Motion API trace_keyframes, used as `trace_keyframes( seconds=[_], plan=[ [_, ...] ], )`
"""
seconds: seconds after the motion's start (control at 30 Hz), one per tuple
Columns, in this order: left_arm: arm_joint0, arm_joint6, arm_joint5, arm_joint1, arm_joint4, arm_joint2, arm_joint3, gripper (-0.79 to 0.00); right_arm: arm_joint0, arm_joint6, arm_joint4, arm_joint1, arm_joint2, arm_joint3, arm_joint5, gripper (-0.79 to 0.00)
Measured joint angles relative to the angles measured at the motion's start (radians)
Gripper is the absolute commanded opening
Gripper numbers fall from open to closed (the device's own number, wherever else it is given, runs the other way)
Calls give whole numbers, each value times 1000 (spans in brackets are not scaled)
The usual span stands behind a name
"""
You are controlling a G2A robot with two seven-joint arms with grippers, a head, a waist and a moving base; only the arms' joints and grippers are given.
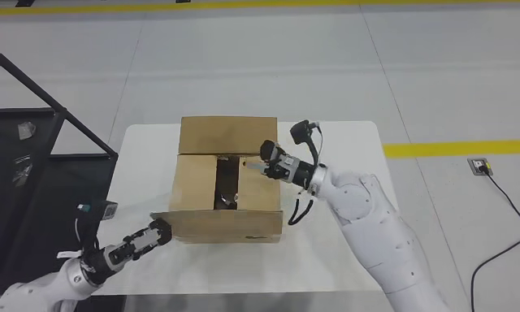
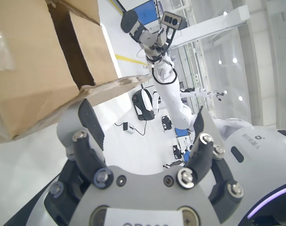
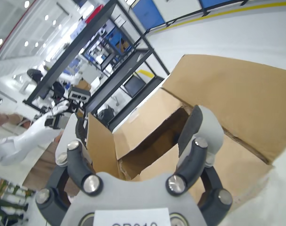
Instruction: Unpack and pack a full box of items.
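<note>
The left gripper (image 2: 143, 109) is spread and empty at the near left corner of the cardboard box (image 1: 227, 182), which stands mid-table (image 1: 349, 141). The right gripper (image 1: 265, 158), also spread, hangs over the box's right side with nothing between its fingers.

Brown cardboard box (image 1: 197, 182) stands upright (top flaps parted, gap between).

Bright ceiling lamps (image 3: 26, 4) cast soft, faint shadows.
</note>
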Motion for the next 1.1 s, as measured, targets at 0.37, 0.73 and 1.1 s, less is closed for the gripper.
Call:
trace_keyframes(
  seconds=[0.37, 0.73, 1.1],
  plan=[
    [-88, 217, 164, -20, 181, 112, 15, 0, 169, -173, 47, -45, -35, 311, 252, 0],
    [-118, 312, 204, -37, 300, 182, 30, 0, 399, -45, 229, -139, -119, 743, 143, 0],
    [-133, 325, 220, -46, 331, 193, 26, 0, 435, 277, 494, -138, -39, 869, -315, 0]
  ],
)
